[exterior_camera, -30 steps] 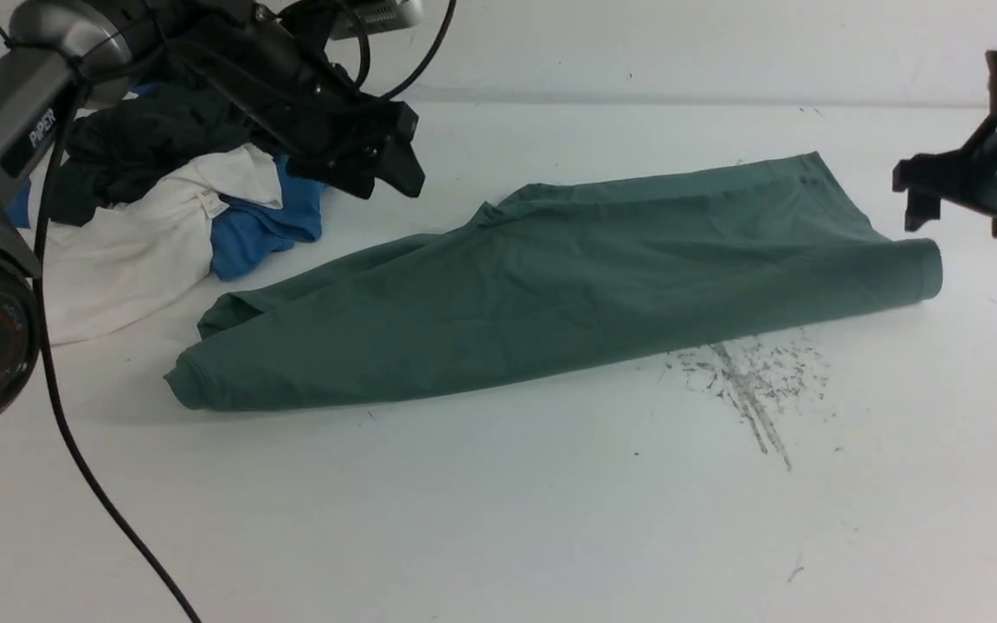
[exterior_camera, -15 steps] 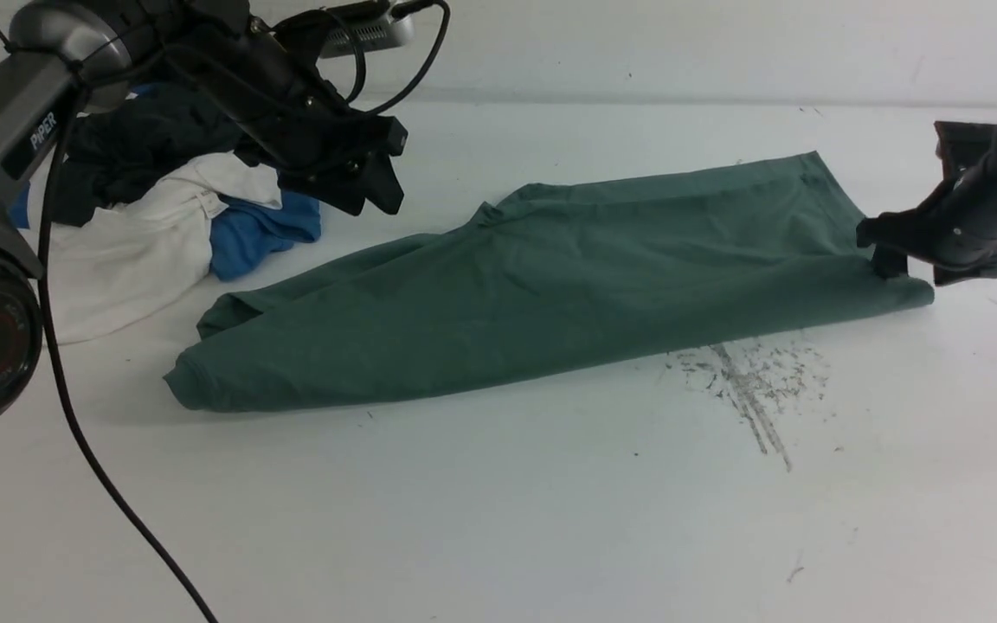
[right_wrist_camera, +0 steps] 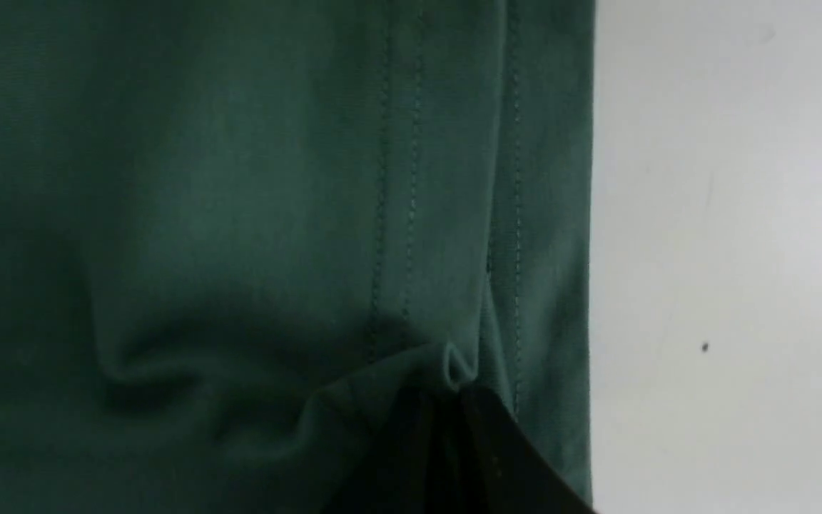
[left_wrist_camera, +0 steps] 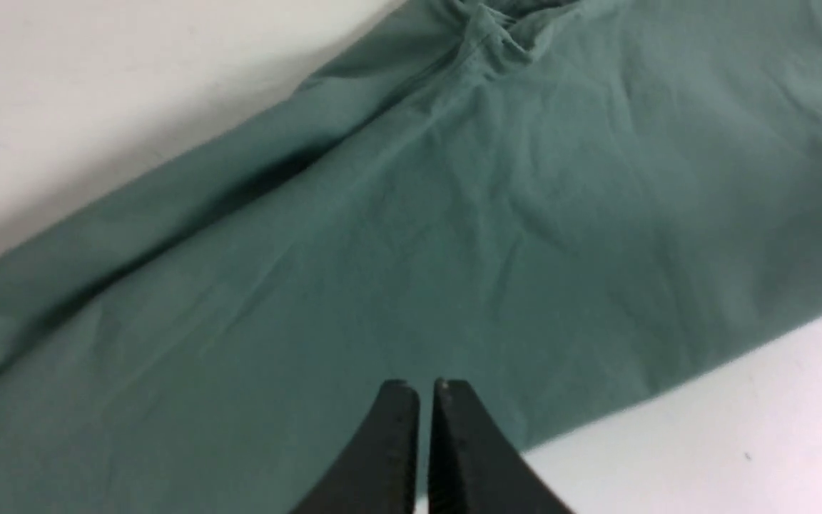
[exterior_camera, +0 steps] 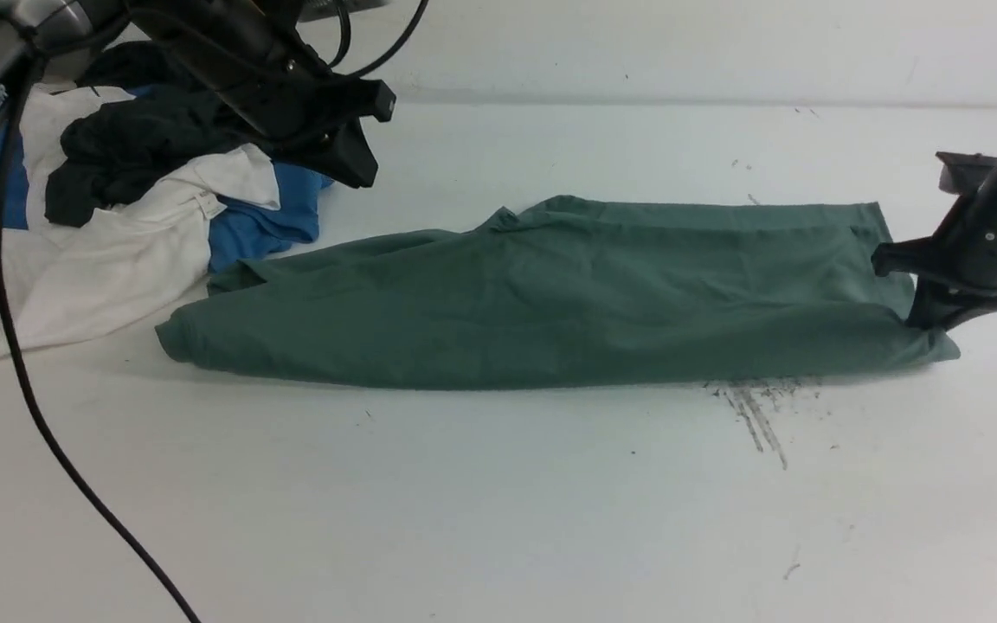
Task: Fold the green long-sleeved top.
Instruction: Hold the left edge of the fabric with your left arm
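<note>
Two sets of fingers are in play, and only one has cloth. My right fingers point(exterior_camera: 927, 313) are down at the counter point(exterior_camera: 498, 519), pinched shut on the hem end of the green long-sleeved top point(exterior_camera: 550, 294). In the right wrist view a small pucker of green fabric bunches right at their dark tips point(right_wrist_camera: 468, 457). The rows of hem stitching run away from the tips, and bare counter shows just beside that edge. From those fingers the top stretches across the counter as one long, flattened band towards my left side. Its far end is rounded and lies near a heap of other clothes.

My left fingers point(exterior_camera: 353, 169) hang in the air, closed on nothing. In the left wrist view the two black tips point(left_wrist_camera: 393, 435) meet with only a hairline between them. The green top lies below and beyond them, not touching them, and a crumpled bit of seam shows at the side of the cloth farthest from the tips.

In the front view these fingers sit above the blue garment point(exterior_camera: 256, 229). The white garment point(exterior_camera: 118, 260) and the dark garment point(exterior_camera: 135, 143) are piled out to their left. Grey scuff marks point(exterior_camera: 754, 411) on the counter lie just at the top's near edge, near my right fingers.
</note>
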You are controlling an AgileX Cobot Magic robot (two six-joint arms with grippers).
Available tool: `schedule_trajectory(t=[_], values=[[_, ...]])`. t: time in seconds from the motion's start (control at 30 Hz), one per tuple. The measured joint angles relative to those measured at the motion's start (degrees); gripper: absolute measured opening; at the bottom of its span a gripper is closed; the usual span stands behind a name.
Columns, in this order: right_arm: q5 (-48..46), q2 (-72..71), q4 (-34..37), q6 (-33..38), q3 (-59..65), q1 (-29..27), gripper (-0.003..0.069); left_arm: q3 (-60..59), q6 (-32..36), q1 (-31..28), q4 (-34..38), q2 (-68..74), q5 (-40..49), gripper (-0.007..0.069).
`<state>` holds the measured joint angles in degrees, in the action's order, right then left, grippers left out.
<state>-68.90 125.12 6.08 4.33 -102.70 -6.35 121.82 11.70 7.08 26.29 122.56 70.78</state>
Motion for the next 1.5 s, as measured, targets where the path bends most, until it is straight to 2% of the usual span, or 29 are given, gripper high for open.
schedule_trajectory(t=[0.1, 0.2, 0.23, 0.4, 0.63, 0.73, 0.9, 0.97, 1.13, 1.33, 1.5], values=[[0.1, -3.4, 0.0, -1.4, 5.0, 0.0, 0.0019, -5.4, 0.1, 0.0, 0.1, -4.2, 0.0, -0.0004], [0.2, -12.0, -0.1, -3.4, 20.4, 0.0, 0.0019, -17.0, 1.4, 0.0, -0.1, -12.5, -0.1, -0.0004], [0.2, -13.1, -0.3, -3.6, 22.2, 0.0, 0.0019, -17.0, 1.4, 0.0, -0.1, -12.9, -0.1, -0.0004], [-0.2, -30.1, -6.6, -10.8, 43.7, 0.0, 0.0019, -32.9, 2.8, 0.0, 0.2, -23.5, -0.1, -0.0004], [-0.5, -45.8, -7.3, -14.4, 54.7, -0.3, 0.0022, -39.3, 4.0, 1.1, 0.3, -27.5, -0.1, -0.0004], [-0.5, -47.9, -6.4, -14.7, 56.3, -0.3, 0.0036, -39.5, 5.2, 1.4, 0.4, -27.5, -0.2, -0.0004], [-0.7, -48.4, -3.6, -14.9, 57.5, -0.4, 0.0136, -39.5, 5.8, 1.5, 0.4, -27.5, -0.2, -0.0004], [-0.7, -48.3, -3.3, -14.7, 57.1, -0.4, 0.0217, -39.5, 5.8, 1.5, 0.4, -27.5, -0.2, -0.0004], [-1.0, -44.1, -7.9, -14.7, 50.7, -0.4, 0.0342, -39.5, 5.8, 1.5, 0.4, -27.5, -0.2, -0.0004], [-0.6, -37.4, -13.2, -14.7, 44.1, -1.2, 0.0386, -39.5, 5.8, 1.5, 0.4, -27.5, -0.2, -0.0004], [-0.4, -30.3, -15.6, -14.5, 43.6, -6.9, 0.0389, -39.5, 5.9, 1.5, 0.4, -27.5, -0.2, -0.0004]])
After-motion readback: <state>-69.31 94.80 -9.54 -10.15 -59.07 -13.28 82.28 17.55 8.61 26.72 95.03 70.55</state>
